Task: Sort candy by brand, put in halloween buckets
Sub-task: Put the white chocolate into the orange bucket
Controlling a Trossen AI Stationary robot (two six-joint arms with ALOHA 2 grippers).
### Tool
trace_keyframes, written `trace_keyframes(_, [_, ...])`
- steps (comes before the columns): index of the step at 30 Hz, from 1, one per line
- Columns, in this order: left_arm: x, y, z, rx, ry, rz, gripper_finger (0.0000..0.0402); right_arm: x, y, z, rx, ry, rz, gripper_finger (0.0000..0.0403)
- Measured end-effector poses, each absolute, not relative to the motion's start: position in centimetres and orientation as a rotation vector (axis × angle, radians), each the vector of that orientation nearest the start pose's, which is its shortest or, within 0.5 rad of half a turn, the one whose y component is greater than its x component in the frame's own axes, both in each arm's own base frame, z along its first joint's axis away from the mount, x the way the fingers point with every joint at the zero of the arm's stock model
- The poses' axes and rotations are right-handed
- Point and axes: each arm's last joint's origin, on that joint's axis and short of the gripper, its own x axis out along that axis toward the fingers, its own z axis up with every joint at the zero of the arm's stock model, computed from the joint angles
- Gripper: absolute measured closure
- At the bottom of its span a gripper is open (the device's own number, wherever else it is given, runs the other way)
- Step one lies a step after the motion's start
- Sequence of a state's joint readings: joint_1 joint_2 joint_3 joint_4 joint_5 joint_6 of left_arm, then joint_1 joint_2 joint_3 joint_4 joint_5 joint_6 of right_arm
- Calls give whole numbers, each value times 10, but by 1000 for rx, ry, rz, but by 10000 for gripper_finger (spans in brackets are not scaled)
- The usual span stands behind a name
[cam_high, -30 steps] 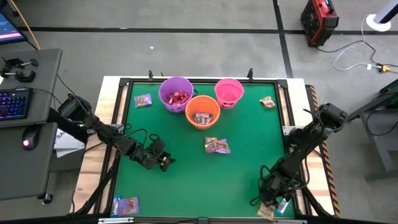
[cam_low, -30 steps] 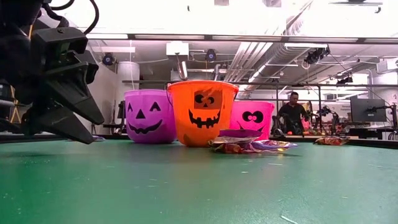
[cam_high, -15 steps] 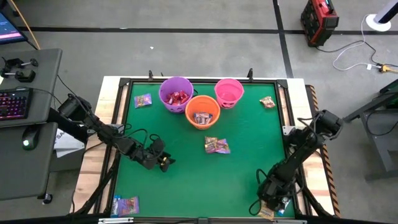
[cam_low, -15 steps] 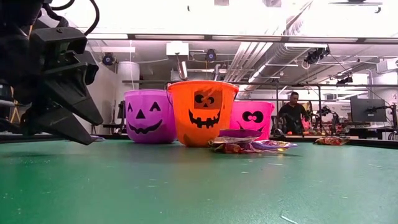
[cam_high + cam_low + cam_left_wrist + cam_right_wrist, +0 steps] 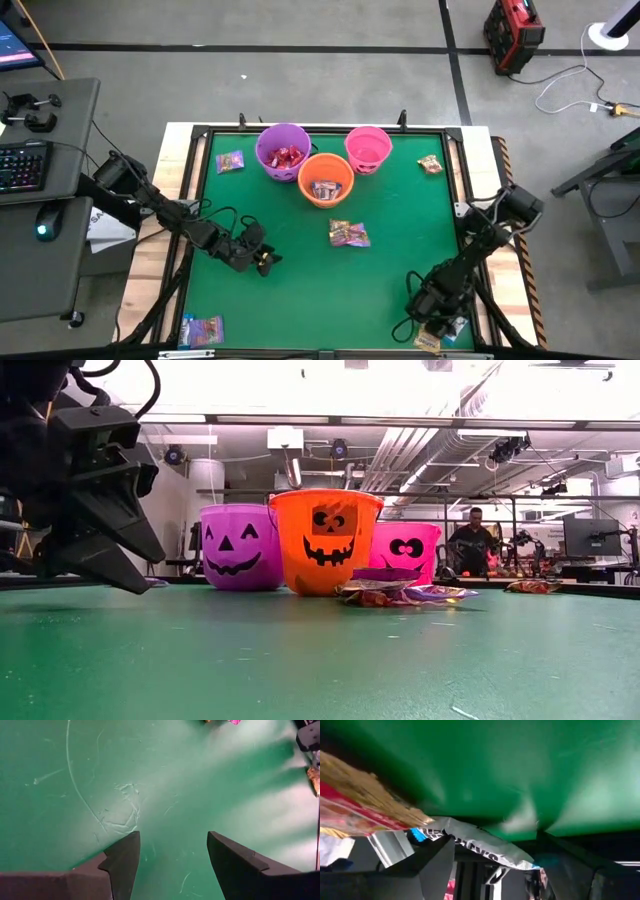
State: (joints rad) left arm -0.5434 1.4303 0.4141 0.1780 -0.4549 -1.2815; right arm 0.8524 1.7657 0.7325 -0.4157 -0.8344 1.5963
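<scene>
In the purple bucket (image 5: 283, 150), red candy (image 5: 286, 156).

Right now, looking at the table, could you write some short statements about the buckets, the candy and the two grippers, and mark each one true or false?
1. The orange bucket holds candy. True.
2. The pink bucket stands between the other two. False: the orange one stands between it and the purple bucket.
3. The left gripper is open over bare mat. True.
4. The right gripper hovers over the buckets. False: it is at the table's near right corner.
</scene>
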Motion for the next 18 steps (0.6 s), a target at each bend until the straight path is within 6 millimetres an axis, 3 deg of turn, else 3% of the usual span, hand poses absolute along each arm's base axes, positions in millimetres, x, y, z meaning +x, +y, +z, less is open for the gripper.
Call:
trace_keyframes(13, [200,-106,119,-805,659,373,181,220,171,130,768,1898,-306,137])
trace_keyframes(18, [200,-106,118,-803,661,372,181,238,150,138,709,1816,-343,212])
